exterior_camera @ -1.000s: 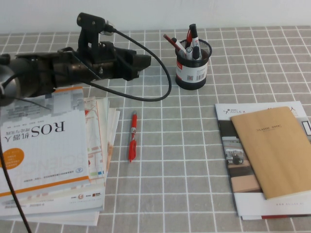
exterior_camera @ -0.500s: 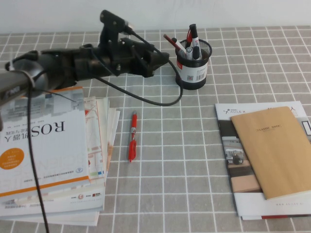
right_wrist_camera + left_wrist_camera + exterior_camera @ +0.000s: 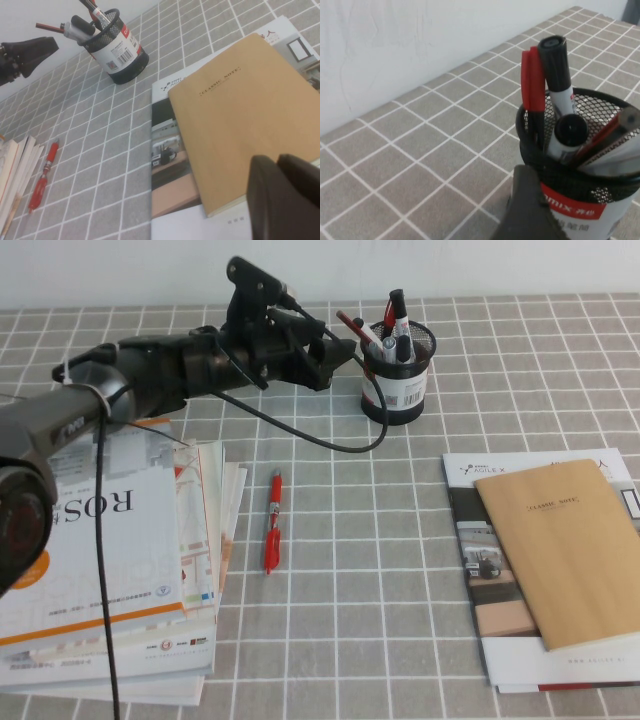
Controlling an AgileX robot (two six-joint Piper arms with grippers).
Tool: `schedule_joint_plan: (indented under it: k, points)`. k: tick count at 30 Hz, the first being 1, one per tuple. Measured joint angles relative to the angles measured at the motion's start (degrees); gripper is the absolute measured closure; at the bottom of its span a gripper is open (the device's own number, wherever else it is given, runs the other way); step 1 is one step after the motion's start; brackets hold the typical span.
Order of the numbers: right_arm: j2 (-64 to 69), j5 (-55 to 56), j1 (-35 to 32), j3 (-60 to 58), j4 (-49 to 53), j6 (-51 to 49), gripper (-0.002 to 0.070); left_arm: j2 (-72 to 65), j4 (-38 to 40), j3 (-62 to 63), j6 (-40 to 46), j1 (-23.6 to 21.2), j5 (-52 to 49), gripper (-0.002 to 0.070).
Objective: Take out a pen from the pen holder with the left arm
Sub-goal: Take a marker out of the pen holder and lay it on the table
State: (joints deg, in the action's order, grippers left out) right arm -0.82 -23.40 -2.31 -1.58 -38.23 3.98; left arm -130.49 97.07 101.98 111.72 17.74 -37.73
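Beside the pen holder [image 3: 398, 380], the left end effector [image 3: 343, 352] hangs over the desk [image 3: 400, 590].
It is just beside the black mesh holder, on its left, level with the rim, and close to the pens [image 3: 397, 318] that stand tilted inside. Whether it is spread or pressed together, I cannot tell. One red pen [image 3: 271, 522] lies flat near the books [image 3: 100, 570]. The right end effector [image 3: 276, 162], pressed together, is off the near side of the brown notebook [image 3: 240, 115].

Pen holder [image 3: 398, 390] of black metal mesh, glossy label; notebook [image 3: 565, 550] cover matt brown paper; table [image 3: 400, 590] matt, cloth-like.
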Motion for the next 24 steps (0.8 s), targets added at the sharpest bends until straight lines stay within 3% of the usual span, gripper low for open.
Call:
schedule_joint_plan:
  k: [8, 13, 16, 21, 24]
  points:
    - [0.0, 0.0, 0.0, 0.0, 0.0, 0.0, 0.0689, -1.8, 0.0, 4.5, 0.5, 1.0, 0.5, 0.0264]
    - [0.0, 0.0, 0.0, 0.0, 0.0, 0.0, 0.0689, -2.0, 0.0, 5.8, 0.6, 1.3, 0.7, 0.0310]
    - [0.0, 0.0, 0.0, 0.0, 0.0, 0.0, 0.0689, -2.2, 0.0, 5.8, 0.6, 1.3, 0.9, 0.0393]
    - [0.0, 0.0, 0.0, 0.0, 0.0, 0.0, 0.0689, -2.2, 0.0, 5.9, 0.6, 1.4, 1.1, 0.0601]
    - [0.0, 0.0, 0.0, 0.0, 0.0, 0.0, 0.0689, -2.2, 0.0, 5.9, 0.6, 1.5, 0.6, 0.0643]
